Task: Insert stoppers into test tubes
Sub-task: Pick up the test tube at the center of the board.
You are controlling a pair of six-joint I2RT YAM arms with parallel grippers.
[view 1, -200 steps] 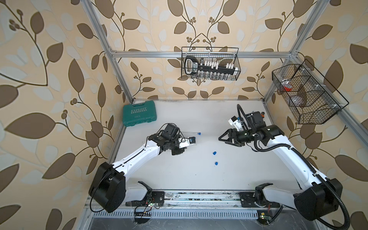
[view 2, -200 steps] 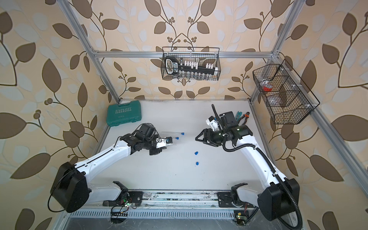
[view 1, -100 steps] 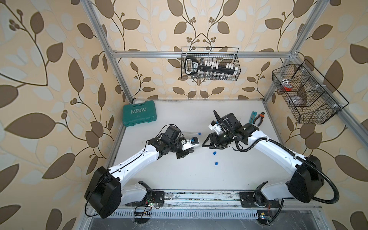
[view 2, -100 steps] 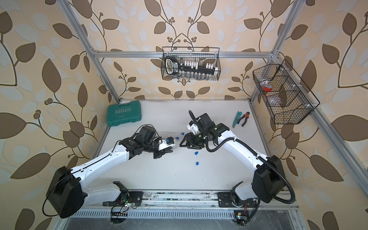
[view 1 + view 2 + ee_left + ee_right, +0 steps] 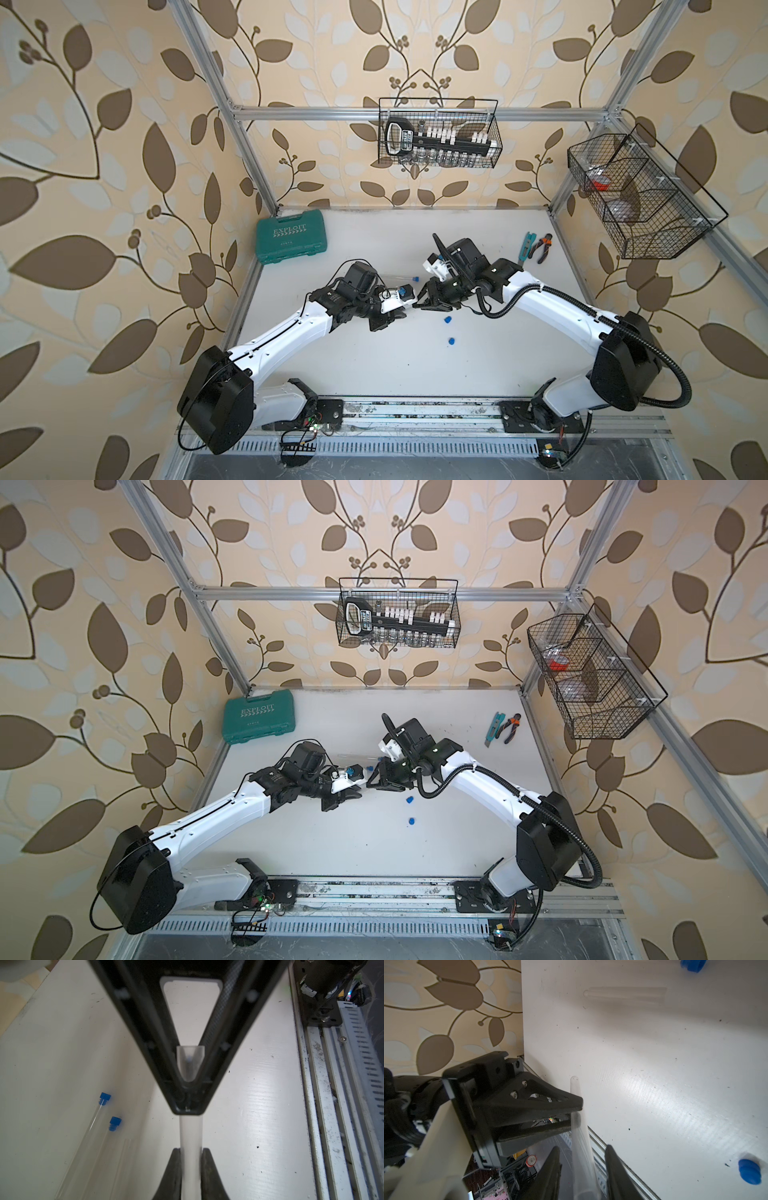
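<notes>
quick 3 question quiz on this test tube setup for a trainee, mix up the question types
1. Multiple choice: what is the left gripper shut on? A a blue stopper; B a clear test tube; C nothing.
2. True or false: the right gripper carries a stopper.
3. Count: how many loose stoppers lie on the table, in no tube?
Key: 1 B. 2 False: it only straddles that tube, jaws apart. 3 Two: that one and another beside it.
</notes>
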